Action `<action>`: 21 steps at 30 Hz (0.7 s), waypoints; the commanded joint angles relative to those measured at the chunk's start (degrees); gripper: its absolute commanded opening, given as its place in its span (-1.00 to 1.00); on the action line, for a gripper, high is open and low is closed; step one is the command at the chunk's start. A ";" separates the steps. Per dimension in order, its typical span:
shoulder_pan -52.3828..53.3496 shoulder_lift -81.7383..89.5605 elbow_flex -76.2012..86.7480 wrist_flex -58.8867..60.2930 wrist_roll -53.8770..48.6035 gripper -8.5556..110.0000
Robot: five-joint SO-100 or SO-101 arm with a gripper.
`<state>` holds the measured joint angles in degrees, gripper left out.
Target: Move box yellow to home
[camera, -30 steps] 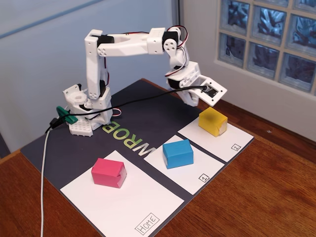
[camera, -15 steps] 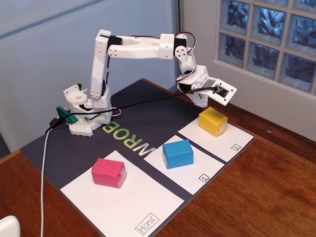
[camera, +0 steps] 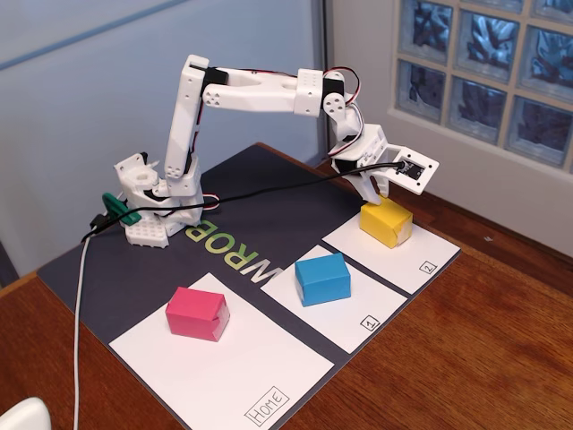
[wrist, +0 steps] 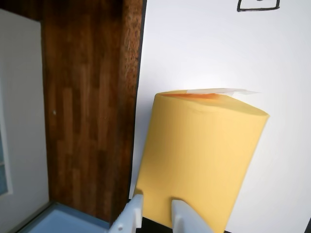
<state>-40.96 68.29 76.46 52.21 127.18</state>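
The yellow box stands on the small white sheet marked "2" at the right of the fixed view. My gripper hangs just above the box's far top edge and holds nothing. In the wrist view the yellow box fills the middle. My gripper shows as two white fingertips at the bottom edge, a narrow gap apart, on the near side of the box and not around it. The home sheet, labelled "Home" at its near corner, lies at the front left.
A pink block sits on the home sheet. A blue block sits on the sheet marked "1". All sheets lie on a dark mat on a wooden table. A black cable runs from the arm's base to the gripper.
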 commanded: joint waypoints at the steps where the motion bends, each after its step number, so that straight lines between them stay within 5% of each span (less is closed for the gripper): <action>1: 0.35 0.26 -2.99 -0.79 -0.18 -0.73; 10: -0.09 0.70 -3.08 -0.88 -0.79 -0.25; 21: 0.62 1.23 -3.43 -2.29 -1.41 -0.21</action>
<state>-40.87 67.94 75.32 50.98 126.30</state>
